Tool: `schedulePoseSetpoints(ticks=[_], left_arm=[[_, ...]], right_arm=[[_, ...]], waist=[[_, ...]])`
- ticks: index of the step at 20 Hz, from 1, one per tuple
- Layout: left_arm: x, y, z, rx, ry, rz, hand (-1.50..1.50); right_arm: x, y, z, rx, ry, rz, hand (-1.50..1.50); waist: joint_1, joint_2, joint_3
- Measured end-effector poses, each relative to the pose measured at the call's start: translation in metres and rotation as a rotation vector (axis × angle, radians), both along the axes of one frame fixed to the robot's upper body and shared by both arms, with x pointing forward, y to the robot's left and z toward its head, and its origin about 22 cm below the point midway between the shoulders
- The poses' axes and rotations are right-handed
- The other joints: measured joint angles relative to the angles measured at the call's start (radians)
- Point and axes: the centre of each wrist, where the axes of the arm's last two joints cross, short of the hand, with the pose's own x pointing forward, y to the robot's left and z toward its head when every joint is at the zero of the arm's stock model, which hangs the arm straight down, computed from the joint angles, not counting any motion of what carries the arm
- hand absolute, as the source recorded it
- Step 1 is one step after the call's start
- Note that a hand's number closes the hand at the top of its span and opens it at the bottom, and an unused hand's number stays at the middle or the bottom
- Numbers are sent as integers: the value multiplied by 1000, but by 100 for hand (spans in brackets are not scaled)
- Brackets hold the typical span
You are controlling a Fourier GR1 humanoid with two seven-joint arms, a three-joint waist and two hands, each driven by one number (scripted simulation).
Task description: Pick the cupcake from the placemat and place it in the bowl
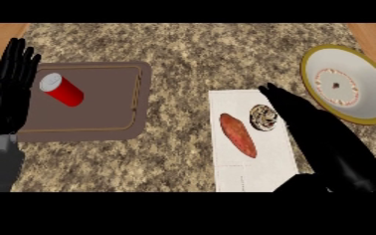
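Cupcake (263, 116) is sitting on the white placemat (249, 174), just right of 1 orange sweet potato (238, 135), and nothing is gripping it. We are seeing the right hand (323, 134) lying just beside the cupcake's right side, fingers straight and holding nothing, between the cupcake and the yellow-rimmed bowl (307, 69); we are not able to tell whether it is touching. The left hand (15, 89) is resting open at the left edge, beside a brown tray (103, 114) carrying 1 red can (62, 90).

Single head view, facing steeply down, close over the counter (206, 45); the right hand (312, 122) shows at five o'clock.
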Motion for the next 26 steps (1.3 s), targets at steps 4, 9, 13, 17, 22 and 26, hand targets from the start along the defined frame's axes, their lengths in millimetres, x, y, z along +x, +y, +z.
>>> schedulePoseSetpoints(ticks=[4,9,13,17,22,26], left_arm=[[3,-5,0,-2,-7,-2,0],[6,-3,-3,3,-7,-4,0],[6,-3,-3,3,-6,-2,0],[5,-1,1,3,-5,-6,0],[3,-8,-2,3,-3,-6,0],[2,-9,0,2,-4,-4,0]], right_arm=[[9,-6,-6,-16,35,-10,-150],[25,-7,-31,-54,94,-47,-150],[32,-7,-40,-57,109,-78,-150],[38,-16,-62,-81,127,-101,-150],[47,-24,-79,-75,121,-110,-150],[50,-28,-89,-61,108,-85,-150]], waist=[[1,1,1],[3,2,1],[2,2,1],[3,2,1],[3,2,2],[2,2,2]])
